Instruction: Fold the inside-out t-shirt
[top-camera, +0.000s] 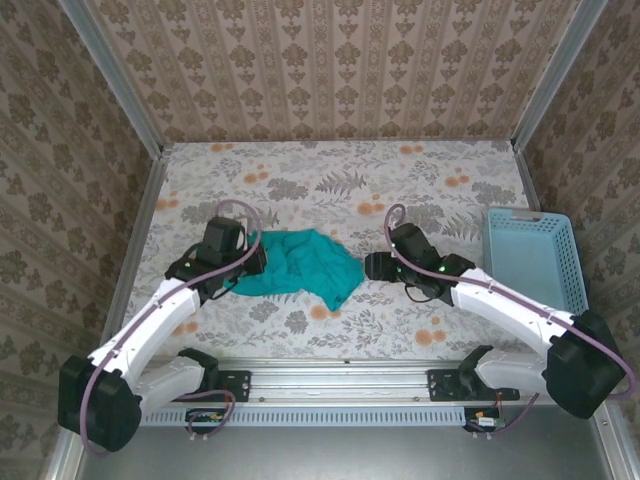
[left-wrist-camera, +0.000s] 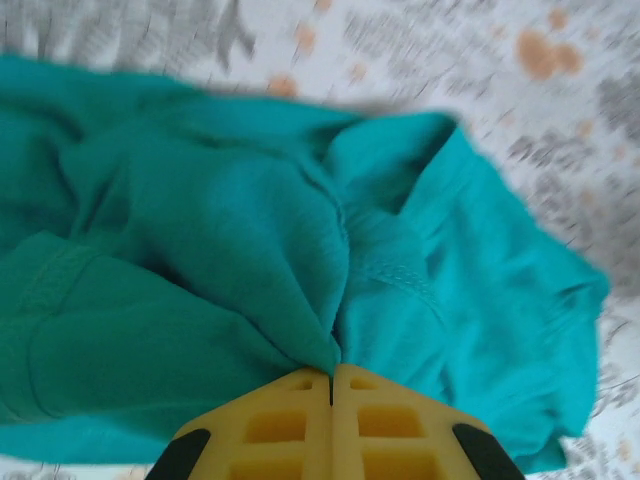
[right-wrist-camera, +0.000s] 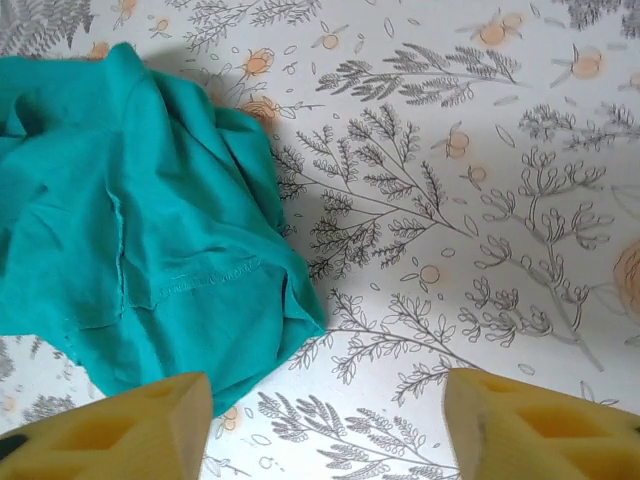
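We've got the inside-out t-shirt (top-camera: 298, 264) lying in a crumpled teal heap around the middle of the floral table (top-camera: 300, 180), right between the two arms. It's nowhere near flat, just bunched folds, with one lobe trailing toward the near edge on the right side.

The left gripper (top-camera: 260, 262) is at the shirt's left edge and it's clenched on the fabric. From the left wrist camera, the yellow pads (left-wrist-camera: 275, 425) are pressed flat against each other and a ridge of teal cloth (left-wrist-camera: 200, 250) runs straight out of the seam where they meet, so it has a pinch of the shirt. That view is a bit blurry, but we can make out a stitched seam line just right of the pinched fold.

The right gripper (top-camera: 372, 267) sits just beside the shirt's right edge, and it's released, with the jaws spread wide. In the right wrist camera the two yellow fingers (right-wrist-camera: 530, 425) are well apart with bare tablecloth between them. The shirt (right-wrist-camera: 130, 230) fills the left of that view, showing a hem with visible stitching. Its lower corner comes down next to one finger, but we can't tell if they're touching.

Over on the right side of the table there's a light-blue slotted basket (top-camera: 497, 250), well apart from the shirt.
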